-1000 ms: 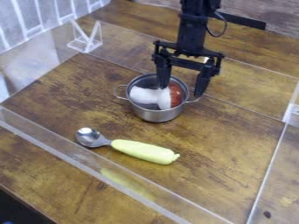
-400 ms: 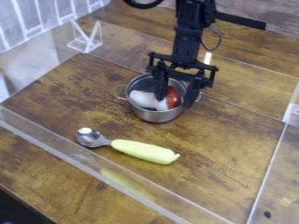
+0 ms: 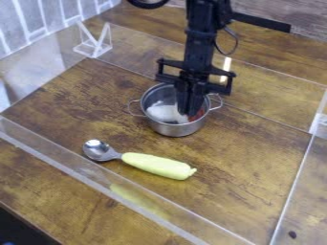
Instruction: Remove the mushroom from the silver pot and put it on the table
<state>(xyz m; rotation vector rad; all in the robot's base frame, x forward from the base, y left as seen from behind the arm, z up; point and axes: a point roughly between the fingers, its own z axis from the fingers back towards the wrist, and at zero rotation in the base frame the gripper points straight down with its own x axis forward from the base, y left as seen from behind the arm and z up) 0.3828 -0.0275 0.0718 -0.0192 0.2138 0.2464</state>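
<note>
Gripper (image 3: 192,92) points downward into the silver pot (image 3: 174,110), jaw spacing indeterminable; brown wooden plank tabletop (image 3: 250,172) beneath.

Illumination is moderate and even, with pale glare visible on the left side of the tabletop (image 3: 64,105) and small bright highlights on the steel pot (image 3: 174,122). Resolution is low and fine detail soft; the black gripper (image 3: 192,88) reads as dark, with little tonal separation.
</note>
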